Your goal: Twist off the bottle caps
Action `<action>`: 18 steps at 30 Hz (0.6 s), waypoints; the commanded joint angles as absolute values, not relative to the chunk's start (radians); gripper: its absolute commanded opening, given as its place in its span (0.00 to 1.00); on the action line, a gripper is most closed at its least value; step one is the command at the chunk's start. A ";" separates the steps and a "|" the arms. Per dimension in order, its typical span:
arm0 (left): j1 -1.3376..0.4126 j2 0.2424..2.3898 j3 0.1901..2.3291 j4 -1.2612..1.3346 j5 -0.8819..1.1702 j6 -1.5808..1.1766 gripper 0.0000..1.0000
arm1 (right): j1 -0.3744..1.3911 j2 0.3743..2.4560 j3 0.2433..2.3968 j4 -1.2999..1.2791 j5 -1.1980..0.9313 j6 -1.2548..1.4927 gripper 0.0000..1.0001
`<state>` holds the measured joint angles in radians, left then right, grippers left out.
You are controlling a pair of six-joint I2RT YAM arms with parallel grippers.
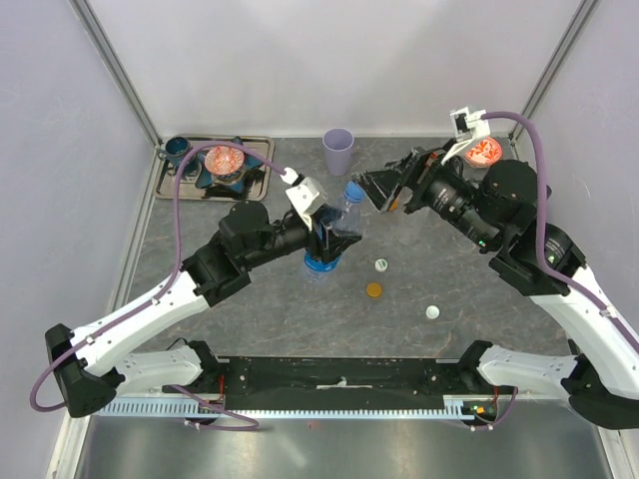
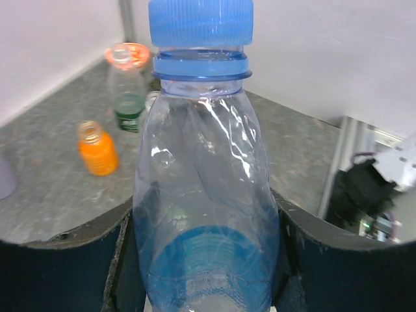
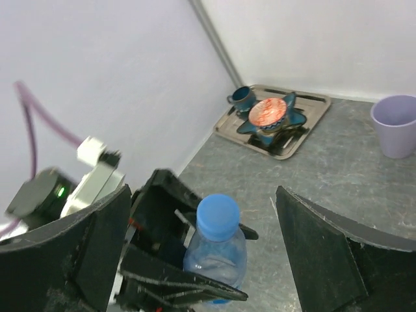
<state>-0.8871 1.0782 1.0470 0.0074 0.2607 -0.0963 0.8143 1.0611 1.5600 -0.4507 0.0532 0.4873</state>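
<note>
- High above the table [image 1: 250,319], the left gripper [image 1: 332,238] is clamped on the blue bottle [image 1: 346,212], which tilts toward the right gripper [image 1: 382,190].
- The right gripper's jaws gape wide and empty, just beside the blue cap [image 1: 352,190].
- Three loose caps lie nearby: white-green cap [image 1: 381,264], orange cap [image 1: 374,290], white cap [image 1: 433,312].
- Left wrist: both fingers [image 2: 65,266] press the blue bottle's [image 2: 205,214] sides, and its blue cap [image 2: 200,23] is on.
- Behind stand the capless orange bottle [image 2: 97,151] and the green-label bottle [image 2: 129,88].
- Right wrist: the fingers [image 3: 71,253] are spread far apart and hold nothing. The blue cap [image 3: 218,214] sits between them, untouched.
- Beyond are a cup [image 3: 395,123] and a tray [image 3: 312,133].
</note>
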 commanded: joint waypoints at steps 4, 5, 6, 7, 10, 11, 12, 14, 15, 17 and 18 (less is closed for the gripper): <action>-0.983 1.095 1.052 0.072 -0.211 0.052 0.44 | 0.816 1.132 1.565 -0.449 0.252 0.623 0.98; -0.991 1.098 1.054 0.072 -0.228 0.061 0.44 | 0.815 1.147 1.565 -0.446 0.261 0.623 0.98; -0.997 1.101 1.052 0.074 -0.245 0.063 0.44 | 0.816 1.155 1.566 -0.446 0.259 0.623 0.98; -1.000 1.107 1.054 0.077 -0.248 0.066 0.44 | 0.816 1.161 1.571 -0.446 0.255 0.621 0.98; -1.011 1.115 1.054 0.084 -0.261 0.071 0.44 | 0.818 1.189 1.572 -0.437 0.242 0.624 0.97; -1.011 1.121 1.054 0.083 -0.262 0.071 0.44 | 0.818 1.198 1.571 -0.430 0.241 0.623 0.96; -1.014 1.120 1.052 0.086 -0.264 0.072 0.44 | 0.818 1.204 1.571 -0.428 0.238 0.624 0.96; -1.015 1.120 1.051 0.092 -0.265 0.074 0.44 | 0.818 1.218 1.571 -0.423 0.235 0.623 0.93; -1.015 1.120 1.051 0.094 -0.265 0.074 0.44 | 0.818 1.221 1.569 -0.420 0.235 0.618 0.92; -1.016 1.120 1.051 0.092 -0.265 0.077 0.44 | 0.816 1.232 1.565 -0.416 0.227 0.617 0.87; -1.017 1.117 1.051 0.092 -0.264 0.077 0.44 | 0.818 1.233 1.562 -0.416 0.224 0.617 0.85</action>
<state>-1.0088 1.1210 1.0439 0.0193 -0.2264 0.0296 0.8143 1.2247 1.5600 -0.4526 0.2192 0.6102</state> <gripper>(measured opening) 0.641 0.882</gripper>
